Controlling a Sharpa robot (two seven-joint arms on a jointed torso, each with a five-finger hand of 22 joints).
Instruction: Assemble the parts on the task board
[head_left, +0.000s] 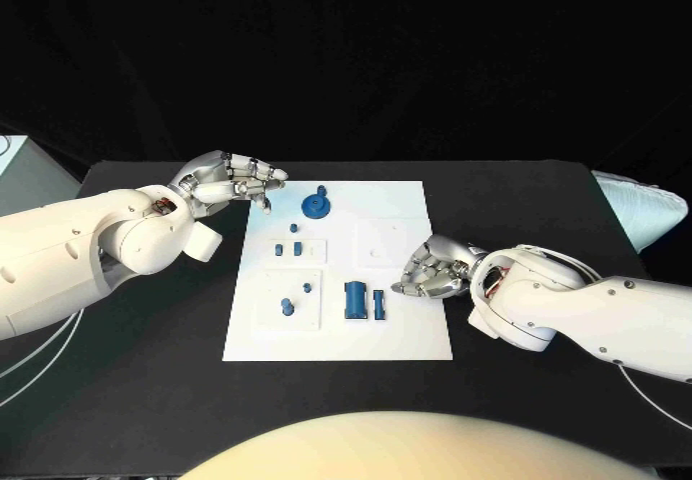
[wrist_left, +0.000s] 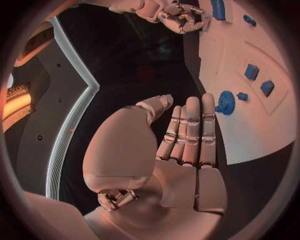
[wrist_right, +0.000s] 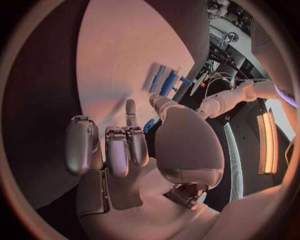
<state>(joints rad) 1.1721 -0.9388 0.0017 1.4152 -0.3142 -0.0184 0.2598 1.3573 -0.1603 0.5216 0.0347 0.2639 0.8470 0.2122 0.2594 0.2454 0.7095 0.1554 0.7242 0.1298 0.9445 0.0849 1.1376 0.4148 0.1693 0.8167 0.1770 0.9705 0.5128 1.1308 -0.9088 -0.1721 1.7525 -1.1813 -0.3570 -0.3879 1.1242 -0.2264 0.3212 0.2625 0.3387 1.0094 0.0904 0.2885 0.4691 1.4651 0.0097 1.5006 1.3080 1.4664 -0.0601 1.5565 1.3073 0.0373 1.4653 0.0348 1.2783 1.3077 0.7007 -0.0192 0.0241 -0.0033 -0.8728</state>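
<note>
1. In the middle of the black table (head_left: 144, 400) you have the white task board (head_left: 397, 330), with the blue parts spread over its left and centre.
2. Near the board's far edge lies a round blue gear (head_left: 316, 206); in the left wrist view you see the same gear (wrist_left: 225, 102) just beyond your left hand's fingertips (wrist_left: 192, 102), apart from them.
3. Your left hand (head_left: 231, 180) hovers at the board's far left corner, fingers straight and close together, holding nothing.
4. Two long blue parts lie side by side near the board's middle, with smaller blue pieces (head_left: 287, 302) to their left.
5. Your right hand (head_left: 433, 270) sits over the board's right edge, just beside the long parts, fingers partly curled; it holds nothing.
</note>
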